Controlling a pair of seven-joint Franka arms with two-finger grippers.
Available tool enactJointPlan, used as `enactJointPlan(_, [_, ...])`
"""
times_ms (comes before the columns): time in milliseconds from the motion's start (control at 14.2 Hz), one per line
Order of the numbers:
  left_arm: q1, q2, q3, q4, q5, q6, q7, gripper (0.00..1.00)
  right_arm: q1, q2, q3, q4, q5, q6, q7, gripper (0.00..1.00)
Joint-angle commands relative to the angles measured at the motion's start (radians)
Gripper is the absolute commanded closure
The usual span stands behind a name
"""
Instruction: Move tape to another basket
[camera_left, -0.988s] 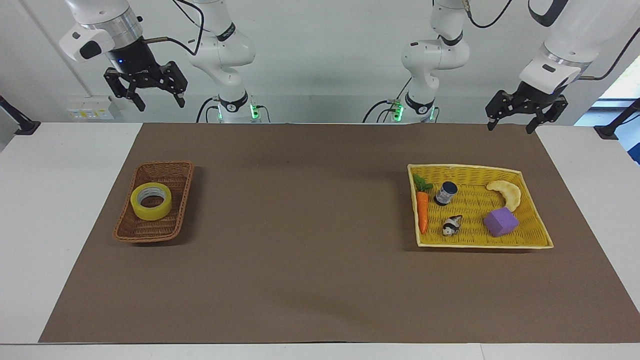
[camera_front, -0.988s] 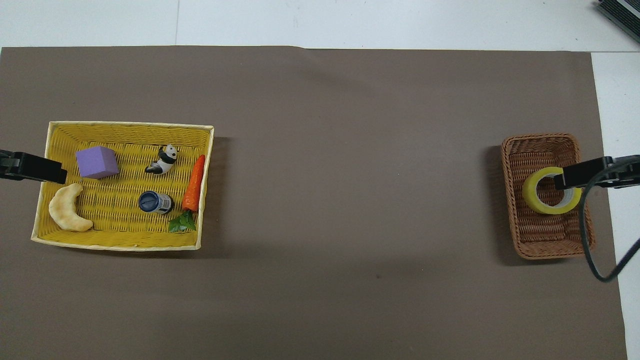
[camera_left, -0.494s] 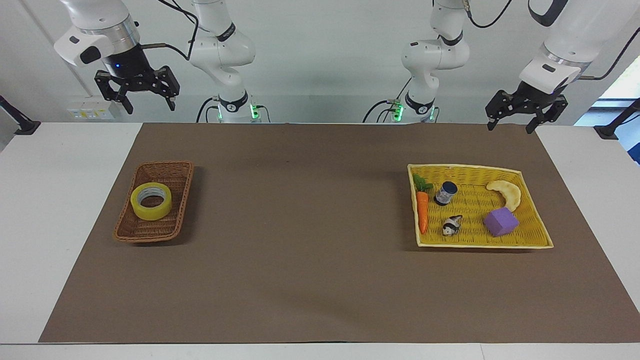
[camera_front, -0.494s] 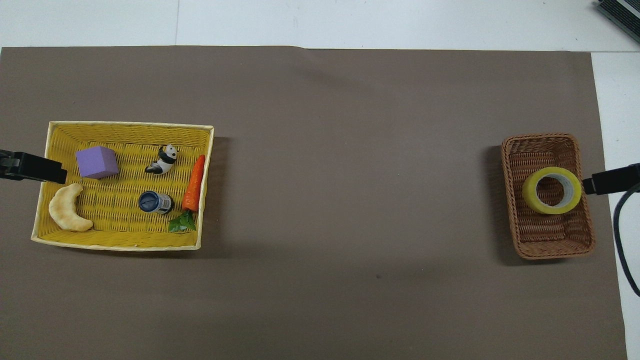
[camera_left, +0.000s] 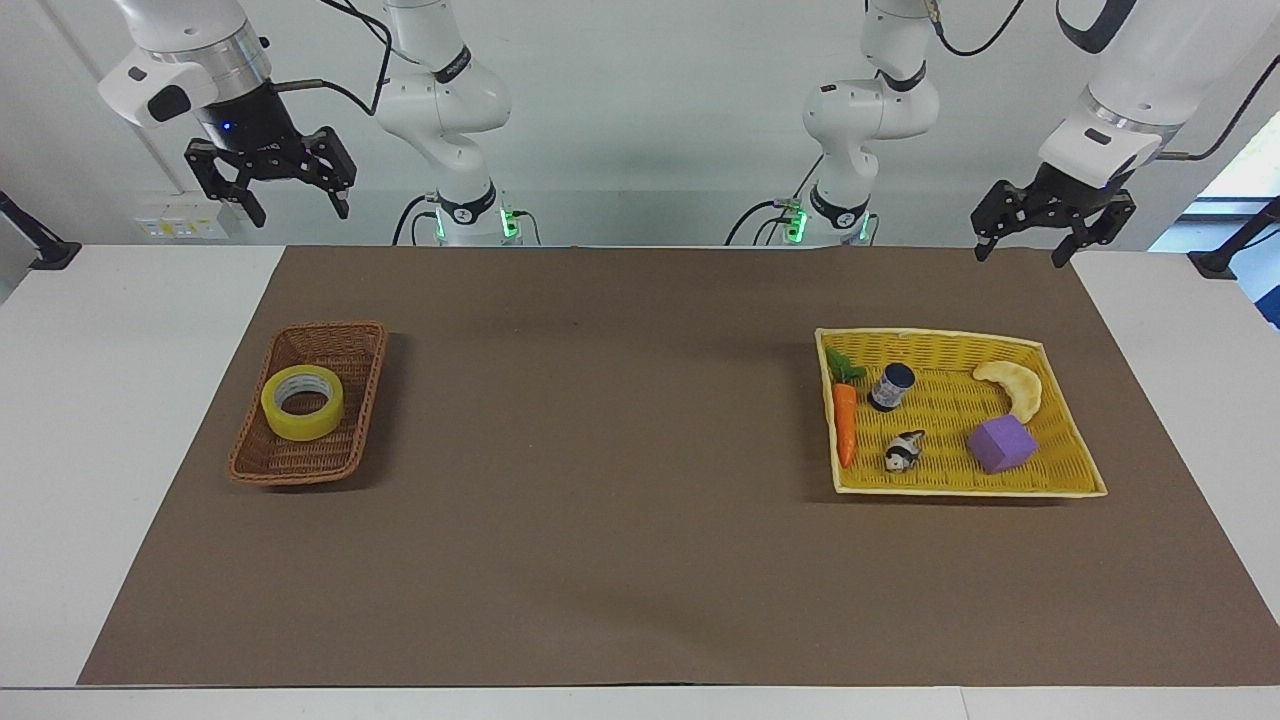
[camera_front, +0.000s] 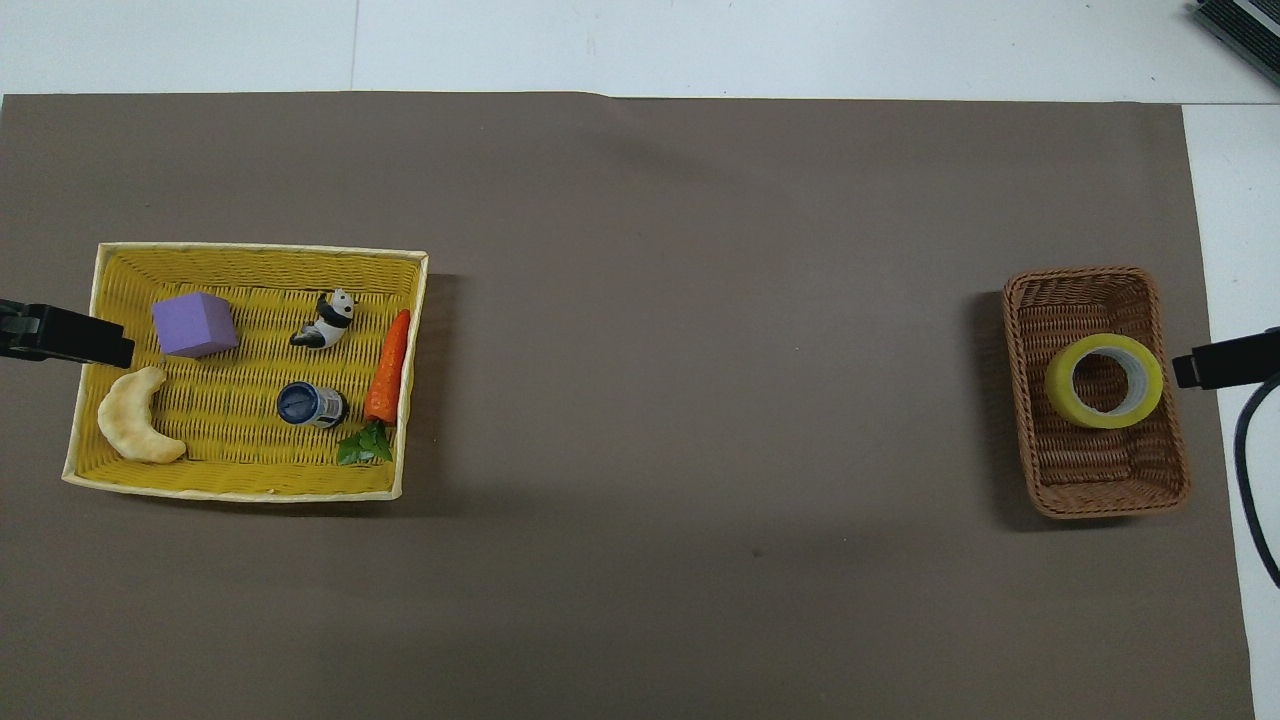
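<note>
The tape (camera_left: 302, 402) lies flat in the brown basket (camera_left: 338, 335); the right claw (camera_left: 268, 181) hangs apart at its 3 o'clock, unladen; the left claw (camera_left: 1050, 222) waits, apart; an off-centre pinch could tip the basket.

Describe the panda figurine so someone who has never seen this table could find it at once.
Start at the yellow woven tray toward the left arm's end of the table. The panda figurine lies in it, between the toy carrot and the purple cube. It is the tray's only black-and-white thing.
</note>
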Motion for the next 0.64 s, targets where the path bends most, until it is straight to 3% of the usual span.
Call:
enactJointPlan(0, [0.006, -0.017, -0.003, -0.009, 0.013, -0.005, 0.006, 0.0, -0.011, -0.013, 0.01, -0.007, -0.022, 0.011, -0.008, 0.0])
enactJointPlan(565, [0.006, -0.017, -0.003, -0.009, 0.013, -0.005, 0.006, 0.0, -0.011, -0.016, 0.013, -0.013, -0.008, 0.008, -0.014, 0.0])
